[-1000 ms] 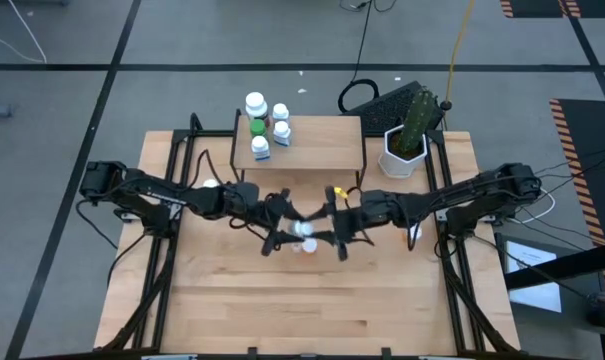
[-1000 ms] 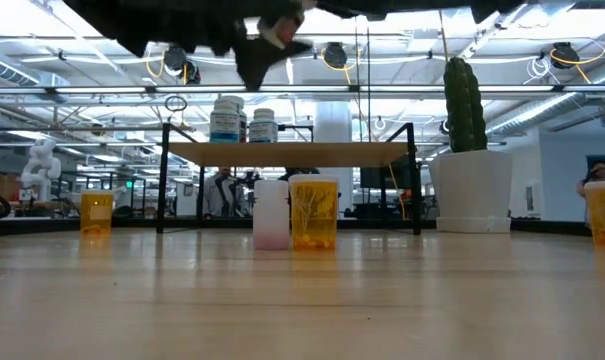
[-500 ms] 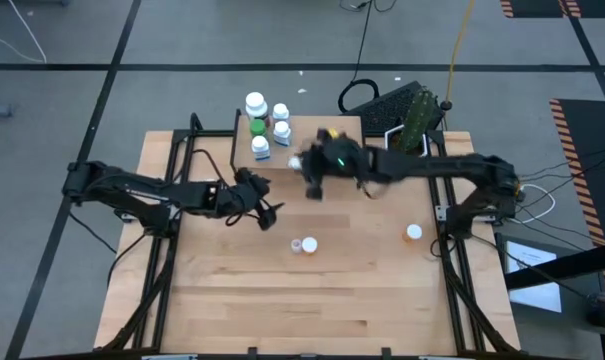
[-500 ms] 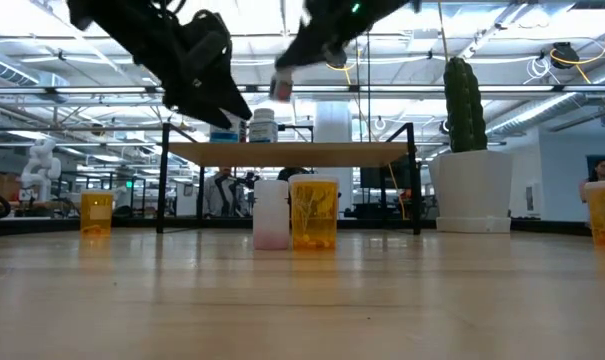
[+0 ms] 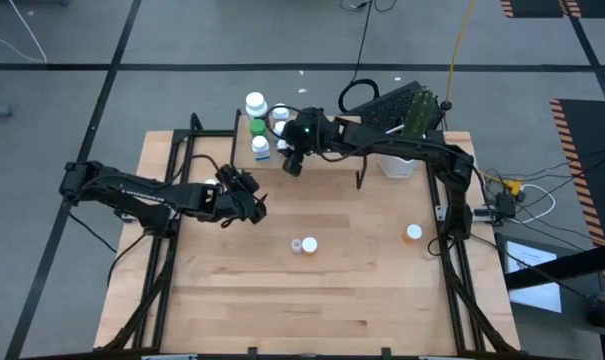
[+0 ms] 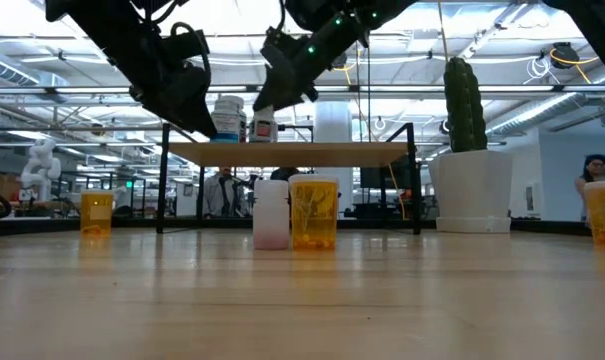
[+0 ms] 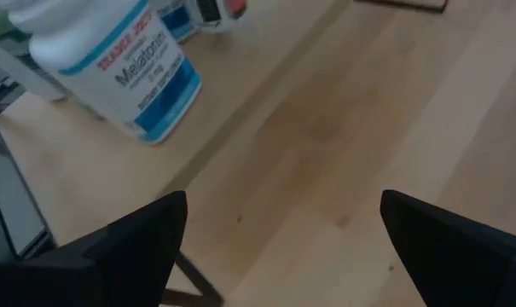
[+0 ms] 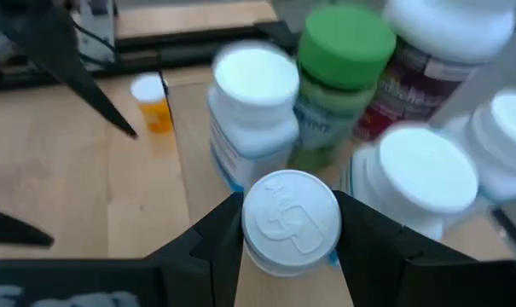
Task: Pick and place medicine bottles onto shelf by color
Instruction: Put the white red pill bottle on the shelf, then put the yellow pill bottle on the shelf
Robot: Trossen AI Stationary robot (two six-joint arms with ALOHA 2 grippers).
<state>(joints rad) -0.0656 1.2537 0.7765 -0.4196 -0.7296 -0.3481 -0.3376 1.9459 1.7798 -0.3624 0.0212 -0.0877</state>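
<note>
My right gripper (image 5: 294, 160) hangs over the light-wood shelf (image 5: 327, 142) and is shut on a white-capped medicine bottle (image 8: 292, 223). Close by on the shelf stands a cluster of bottles: white-capped ones (image 5: 261, 148) (image 8: 256, 85) and a green-capped one (image 5: 257, 127) (image 8: 343, 47). My left gripper (image 5: 247, 197) (image 7: 283, 198) is open and empty over the table, near the shelf's left front corner. A white bottle (image 6: 270, 214) and an orange bottle (image 6: 314, 212) stand on the table's middle. My right gripper pinches the bottle between its two fingers, one finger (image 8: 219, 234) on each side just below the white cap (image 8: 292, 217). The fingers slant down from above. The cap's top faces the wrist camera. The bottle is down on the shelf board.
A cactus in a white pot (image 5: 404, 150) stands at the shelf's right end. Orange bottles stand near the table's right edge (image 5: 413, 232) and near the left edge (image 6: 96, 213). A blue-labelled white bottle (image 7: 113, 68) stands on the shelf ahead of my left gripper.
My right gripper has carried the white-capped bottle from above the table's middle toward the far edge, over the shelf, then left toward the bottle cluster. My left gripper has drawn back from the middle toward the table's left and far side.
</note>
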